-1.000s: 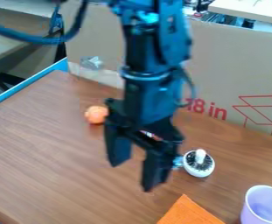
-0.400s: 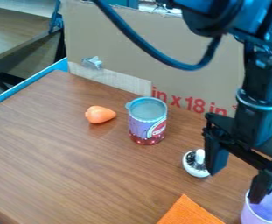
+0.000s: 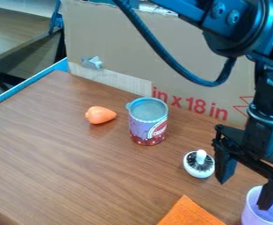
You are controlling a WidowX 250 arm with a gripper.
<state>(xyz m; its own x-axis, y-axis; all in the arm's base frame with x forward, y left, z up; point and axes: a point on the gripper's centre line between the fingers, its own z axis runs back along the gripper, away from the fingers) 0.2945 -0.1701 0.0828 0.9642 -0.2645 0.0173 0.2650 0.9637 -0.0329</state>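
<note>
At the right edge the black gripper [image 3: 246,193] hangs open over the light purple cup [image 3: 253,213], one finger in front of the cup's opening and the other up and to the left of it. Nothing is between the fingers. Just left of the gripper sits a small white round object with dark bristles and a white knob [image 3: 198,169]. Farther left stands a purple and red can [image 3: 145,127] with a grey top. An orange carrot-like piece [image 3: 99,115] lies to the can's left. An orange cloth [image 3: 191,213] is at the bottom edge.
The brown wooden table [image 3: 62,154] has a blue edge [image 3: 27,82] at its left. A cardboard panel [image 3: 179,57] with red print stands along the back. The arm and its blue cable come down from the upper right.
The gripper has moved from the middle to the right edge, uncovering the can and the whole carrot-like piece. The objects on the table have not moved.
</note>
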